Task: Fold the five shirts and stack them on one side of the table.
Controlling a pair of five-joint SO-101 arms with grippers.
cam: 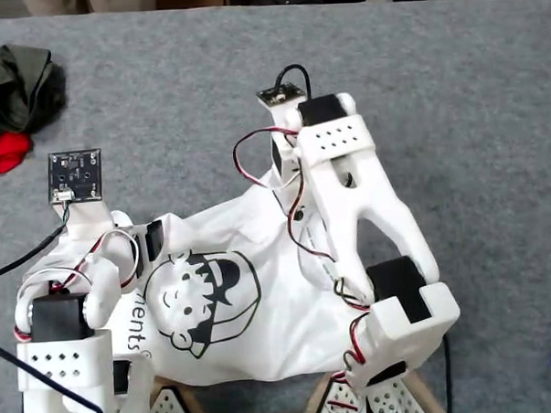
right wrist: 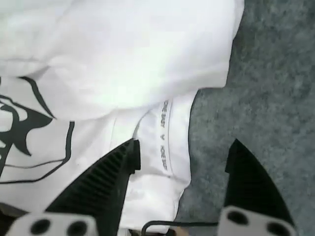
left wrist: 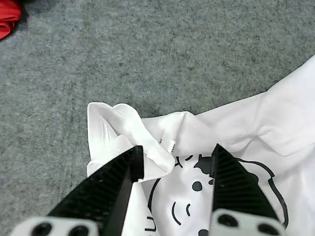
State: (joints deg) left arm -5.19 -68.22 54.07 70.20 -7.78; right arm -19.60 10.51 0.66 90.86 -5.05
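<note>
**Shirt limp on the table, both grippers open over its edges**

Cotton like this weighs almost nothing and has no stiffness. The white shirt (cam: 252, 308) will sag, stretch and drag on the grey table (cam: 434, 71) instead of sliding as one piece. I judge that a pinch in the middle would only raise a tent of cloth. The places to take are the doubled edges, such as hem, collar or shoulder seam, where two layers give the fingers something to bite. It will not break, but a one-sided pull will skew it.

The shirt lies rumpled, cartoon face up, at the near middle of the table between the two arms. Its far part is bunched up in folds.

The left gripper (left wrist: 178, 155) is released, jaws spread. It hangs over the shirt's corner, where a bunched fold with a small label lies just ahead of one finger. The printed face is between the jaws. I cannot tell whether that finger touches the cloth.

The right gripper (right wrist: 186, 147) is also released. It straddles the shirt's opposite border: one finger over white cloth near a printed band, the other over bare table.

Well apart, at the far left corner, sit a heap of dark clothes (cam: 14, 76) and a red garment (cam: 3, 150).
</note>
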